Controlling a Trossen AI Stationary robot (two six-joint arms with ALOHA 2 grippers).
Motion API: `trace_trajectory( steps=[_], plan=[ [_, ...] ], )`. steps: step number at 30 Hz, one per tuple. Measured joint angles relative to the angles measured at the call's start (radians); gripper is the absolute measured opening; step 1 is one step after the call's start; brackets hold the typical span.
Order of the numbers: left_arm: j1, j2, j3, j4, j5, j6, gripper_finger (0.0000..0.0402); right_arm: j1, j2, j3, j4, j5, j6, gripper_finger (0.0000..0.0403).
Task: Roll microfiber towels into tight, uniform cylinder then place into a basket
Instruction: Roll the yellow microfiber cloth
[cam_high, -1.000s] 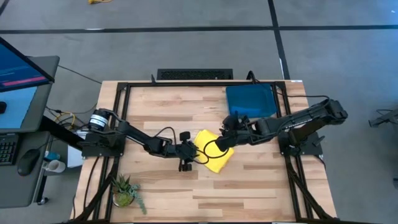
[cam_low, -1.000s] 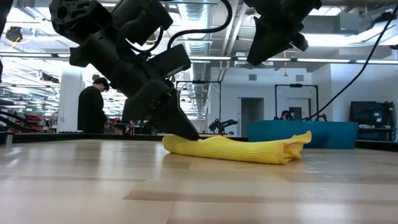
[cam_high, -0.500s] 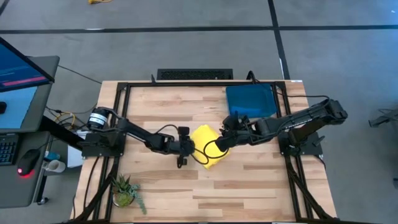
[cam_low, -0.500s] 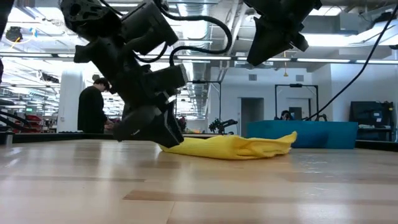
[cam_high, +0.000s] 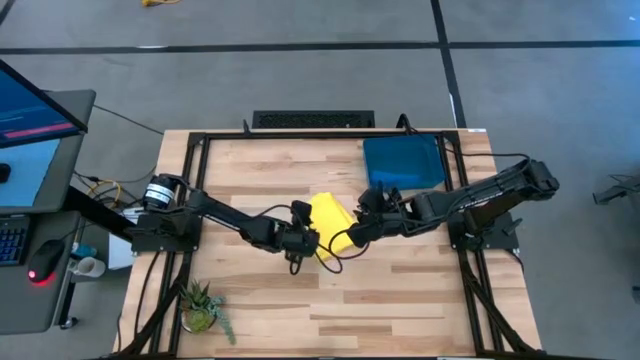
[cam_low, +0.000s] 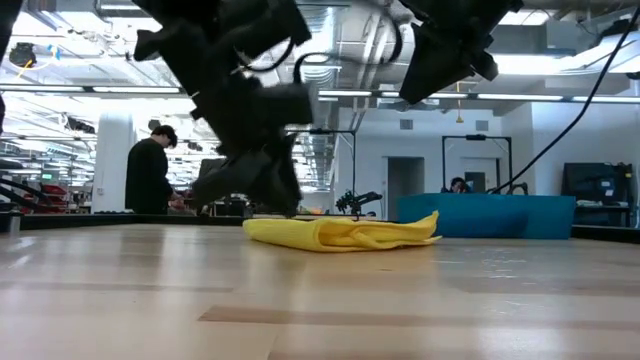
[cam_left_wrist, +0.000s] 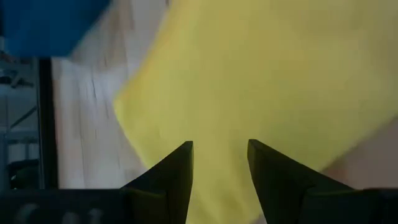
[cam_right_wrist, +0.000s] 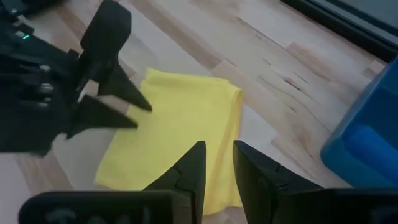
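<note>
A yellow microfiber towel (cam_high: 330, 222) lies folded flat on the wooden table near its middle, low and wrinkled in the low view (cam_low: 340, 233). My left gripper (cam_right_wrist: 137, 112) is open at the towel's left edge and slants down; the low view shows it a little above the cloth. My right gripper (cam_right_wrist: 217, 146) hovers open over the towel's right part, well above it, with nothing between its fingers. The dark teal basket (cam_high: 403, 160) stands at the table's far right.
A small potted plant (cam_high: 200, 305) stands at the table's near left corner. A monitor, keyboard and mouse sit off the table to the left. In the room behind, a person (cam_low: 148, 175) stands. Bare wood lies along the near edge.
My left gripper has rolled its wrist, tipped steeper and risen off the towel's left edge, staying open. The towel has been drawn in toward the far edge: its near corner has folded over, and it lies narrower and shorter than before.
</note>
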Motion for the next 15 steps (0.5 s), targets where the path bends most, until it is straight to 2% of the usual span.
trace_trajectory(
  steps=[2,6,9,12,15],
  plan=[
    [-0.017,0.000,0.000,0.083,0.009,-0.030,0.0146,0.006,0.000,0.000,0.000,0.000,0.000,0.0102],
    [-0.030,0.015,-0.003,0.235,0.104,-0.081,0.0146,0.007,0.000,0.000,0.001,0.000,0.000,0.0102],
    [-0.030,0.065,-0.002,0.361,0.132,-0.120,0.0146,0.007,0.000,0.000,0.000,0.001,0.000,0.0102],
    [-0.033,0.131,-0.003,0.445,0.121,-0.137,0.0146,0.007,0.000,0.001,0.002,0.000,0.000,0.0102],
    [-0.042,0.161,-0.004,0.458,0.084,-0.121,0.0146,0.007,0.000,0.001,-0.002,0.000,-0.001,0.0102]
  ],
)
